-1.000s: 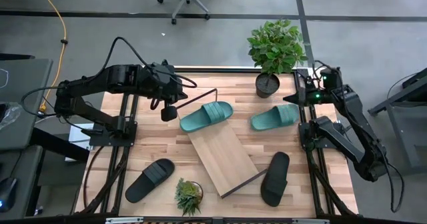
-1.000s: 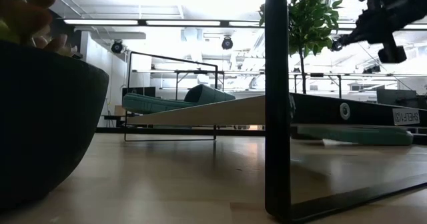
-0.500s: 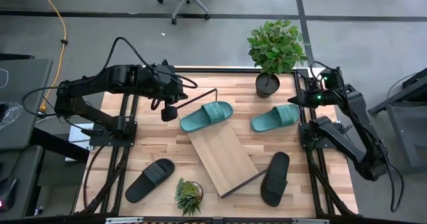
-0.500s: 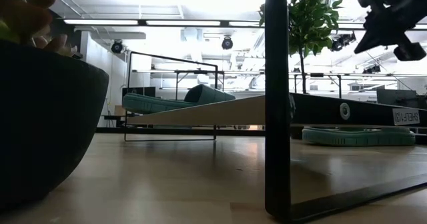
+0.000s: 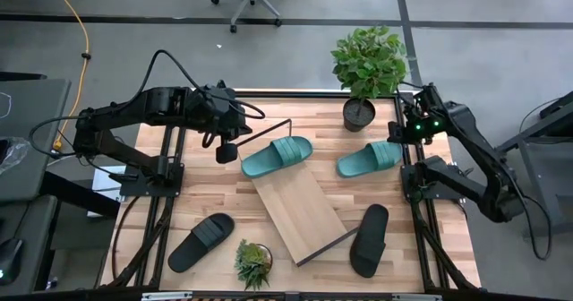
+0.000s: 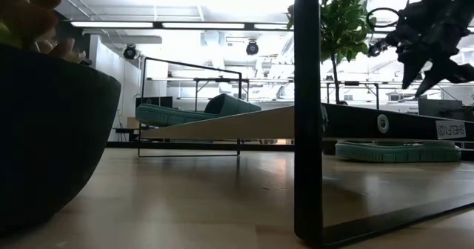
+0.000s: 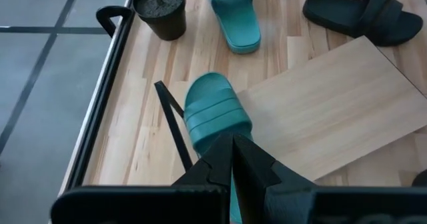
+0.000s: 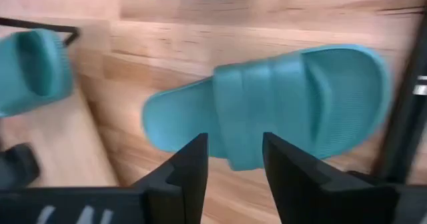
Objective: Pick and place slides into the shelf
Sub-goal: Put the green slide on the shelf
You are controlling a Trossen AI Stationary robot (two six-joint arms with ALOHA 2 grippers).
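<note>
One teal slide (image 5: 277, 156) lies sole down on the raised far end of the shelf (image 5: 300, 210). My left gripper (image 5: 227, 150) hangs shut above and just left of that slide's heel; the left wrist view looks down on the slide (image 7: 217, 111) past its fingertips. The second teal slide (image 5: 369, 158) lies flat on the table at the right. My right gripper (image 8: 235, 151) stands open over its strap (image 8: 257, 111), fingers pointing down and clear of it in the low view (image 6: 418, 78). Two black slides (image 5: 201, 241) (image 5: 369, 238) lie near the front edge.
A tall potted plant (image 5: 367, 68) stands at the far edge, close to the second teal slide. A small potted plant (image 5: 252, 263) stands at the near edge, left of the shelf's near end. The shelf's black wire frame (image 5: 269, 126) rises at its far end.
My right gripper has tipped its fingers down over the second teal slide, come a little lower and opened. The slide has stayed where it lay.
</note>
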